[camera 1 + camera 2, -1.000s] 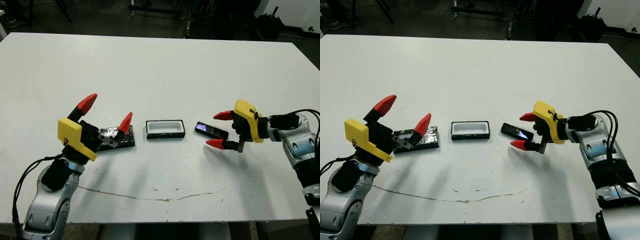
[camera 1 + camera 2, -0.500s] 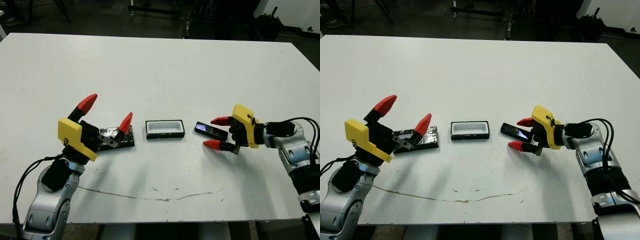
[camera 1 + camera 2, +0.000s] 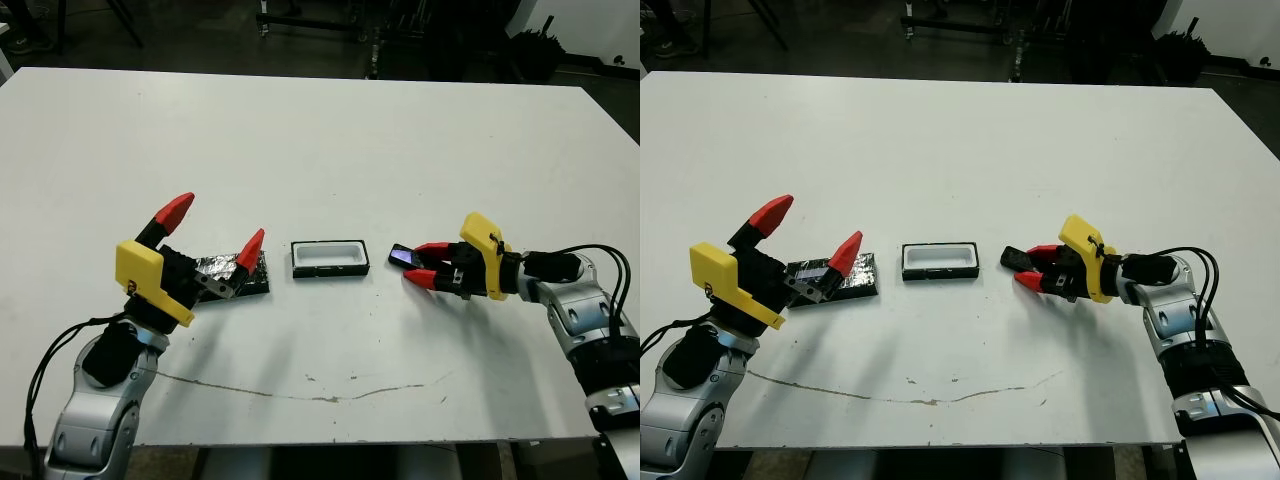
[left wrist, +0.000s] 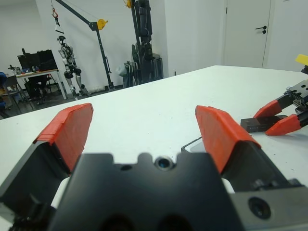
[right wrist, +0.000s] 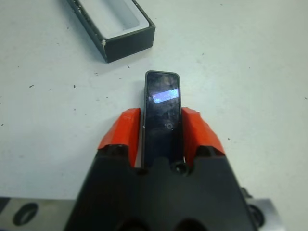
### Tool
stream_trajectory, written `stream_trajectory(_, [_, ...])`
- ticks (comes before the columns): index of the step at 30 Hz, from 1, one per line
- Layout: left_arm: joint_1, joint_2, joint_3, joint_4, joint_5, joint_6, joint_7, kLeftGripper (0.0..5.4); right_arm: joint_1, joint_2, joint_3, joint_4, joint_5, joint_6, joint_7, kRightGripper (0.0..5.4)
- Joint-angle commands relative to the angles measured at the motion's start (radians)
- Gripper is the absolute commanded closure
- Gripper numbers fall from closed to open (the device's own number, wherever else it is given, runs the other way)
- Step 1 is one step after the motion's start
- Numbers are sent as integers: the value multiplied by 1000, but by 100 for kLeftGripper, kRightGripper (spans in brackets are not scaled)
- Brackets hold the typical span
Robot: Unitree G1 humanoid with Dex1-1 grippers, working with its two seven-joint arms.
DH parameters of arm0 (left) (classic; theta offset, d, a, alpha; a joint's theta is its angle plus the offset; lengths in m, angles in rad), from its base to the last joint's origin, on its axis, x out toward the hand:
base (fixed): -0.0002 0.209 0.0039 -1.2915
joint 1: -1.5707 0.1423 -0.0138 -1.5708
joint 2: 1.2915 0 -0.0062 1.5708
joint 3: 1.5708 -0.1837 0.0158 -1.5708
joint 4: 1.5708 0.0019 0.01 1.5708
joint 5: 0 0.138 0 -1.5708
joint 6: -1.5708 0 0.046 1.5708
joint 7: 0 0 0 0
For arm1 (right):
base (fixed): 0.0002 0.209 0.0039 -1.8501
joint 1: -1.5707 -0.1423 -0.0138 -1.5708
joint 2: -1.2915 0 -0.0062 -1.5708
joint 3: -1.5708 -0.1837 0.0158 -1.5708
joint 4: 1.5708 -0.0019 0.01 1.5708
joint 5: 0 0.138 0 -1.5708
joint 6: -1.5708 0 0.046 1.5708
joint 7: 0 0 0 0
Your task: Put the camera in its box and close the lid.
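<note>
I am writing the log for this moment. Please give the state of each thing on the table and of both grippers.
camera: flat on the table, between the right gripper's fingers
box: open, empty
lid: off, lying beside the box
right gripper: shut on the camera
left gripper: open, holding nothing

Between red fingers (image 5: 126,132), the camera (image 5: 163,108) is glossy black with a bluish-purple patch. The box (image 3: 330,257) is black-rimmed, white-lined; the lid (image 3: 236,275) black with silvery reflections, on a white bench (image 3: 330,150).

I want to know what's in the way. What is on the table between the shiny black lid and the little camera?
The box sits between the lid and the camera, open with its white lining showing; the eye views show it.
</note>
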Motion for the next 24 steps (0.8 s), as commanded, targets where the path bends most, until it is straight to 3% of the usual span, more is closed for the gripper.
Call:
stream_trajectory(1, [8,3,-2,-6,10,5,4,0,40,1,20,-5,-19,58,-9,372])
stream_trajectory(8, [7,3,-1,-6,7,3,2,0,48,-17,32,-71,-19,103,6,372])
stream_trajectory(15, [9,4,-2,-12,9,10,4,0,34,-20,29,-93,-21,87,1,372])
stream_trajectory(21, [7,1,-1,-7,3,6,1,0,-26,-22,-4,-114,-7,20,-4,372])
stream_trajectory(24, [8,4,-1,-8,4,8,0,0,-100,-8,-17,-79,30,58,38,372])
